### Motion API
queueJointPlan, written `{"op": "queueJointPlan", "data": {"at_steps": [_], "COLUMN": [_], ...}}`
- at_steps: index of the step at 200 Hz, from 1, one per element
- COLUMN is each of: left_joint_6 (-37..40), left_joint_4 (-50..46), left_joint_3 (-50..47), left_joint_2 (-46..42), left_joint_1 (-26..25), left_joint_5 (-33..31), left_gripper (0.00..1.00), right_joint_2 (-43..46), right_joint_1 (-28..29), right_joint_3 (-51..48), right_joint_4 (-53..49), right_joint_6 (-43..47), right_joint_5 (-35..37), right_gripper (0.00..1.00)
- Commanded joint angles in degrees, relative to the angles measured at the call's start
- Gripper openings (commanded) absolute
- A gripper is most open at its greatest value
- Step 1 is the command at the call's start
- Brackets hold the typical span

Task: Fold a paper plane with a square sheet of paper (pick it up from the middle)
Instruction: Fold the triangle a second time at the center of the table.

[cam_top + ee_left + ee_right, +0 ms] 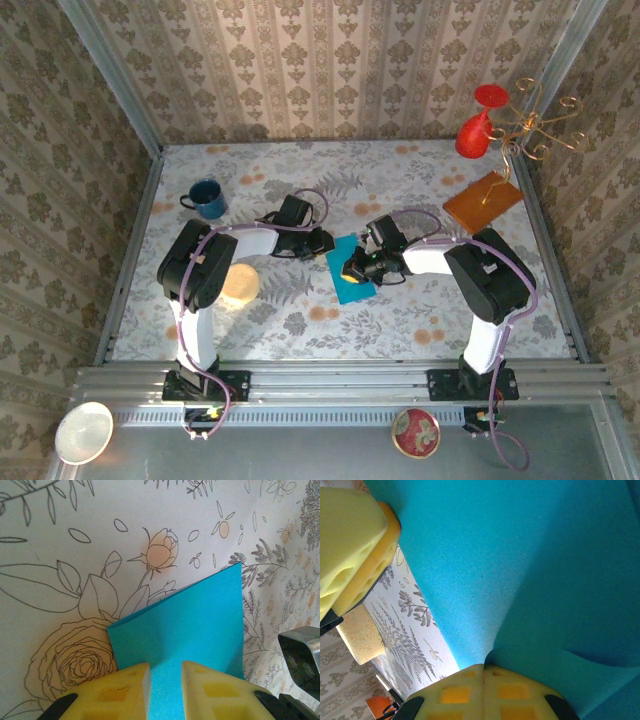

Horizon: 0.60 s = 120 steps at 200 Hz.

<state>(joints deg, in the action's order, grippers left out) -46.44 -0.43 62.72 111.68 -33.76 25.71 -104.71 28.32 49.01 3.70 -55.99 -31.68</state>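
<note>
The square sheet of paper (350, 272) is teal-blue and lies partly folded in the middle of the floral table. My right gripper (356, 268) comes in from the right. In the right wrist view it (484, 667) is shut on a raised, curling fold of the sheet (530, 570). My left gripper (325, 243) sits at the sheet's far-left corner. In the left wrist view its yellow fingers (125, 687) stand a little apart over the paper (190, 625), which shows in the gap of the left gripper (165, 669). The paper plane is not formed.
A blue mug (207, 198) stands at the back left and a beige round pad (240, 284) lies near the left arm. An orange-brown sheet (483, 201), a red vase (475, 135) and a gold wire stand (540, 125) crowd the back right corner.
</note>
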Motion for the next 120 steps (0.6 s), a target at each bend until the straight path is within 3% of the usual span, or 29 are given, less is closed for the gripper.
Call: {"op": "queueJointPlan", "data": {"at_steps": [1,120], "left_joint_6": [1.1,1.1], "left_joint_4": [-4.3,-4.3], "left_joint_3": [0.3,0.6], "left_joint_2": [1.6,1.9], "left_joint_1": [-0.3,-0.4], "left_joint_5": [-0.1,0.4], "left_gripper": [0.25,0.24], "right_joint_2": [0.0,-1.7], "right_joint_1": [-0.3,-0.3], "right_joint_3": [-0.9,-0.7], "right_joint_4": [-0.4,1.3], "right_joint_6": [-0.5,-0.4], "right_joint_5": [1.0,-1.0], "right_gripper": [0.03,0.03]}}
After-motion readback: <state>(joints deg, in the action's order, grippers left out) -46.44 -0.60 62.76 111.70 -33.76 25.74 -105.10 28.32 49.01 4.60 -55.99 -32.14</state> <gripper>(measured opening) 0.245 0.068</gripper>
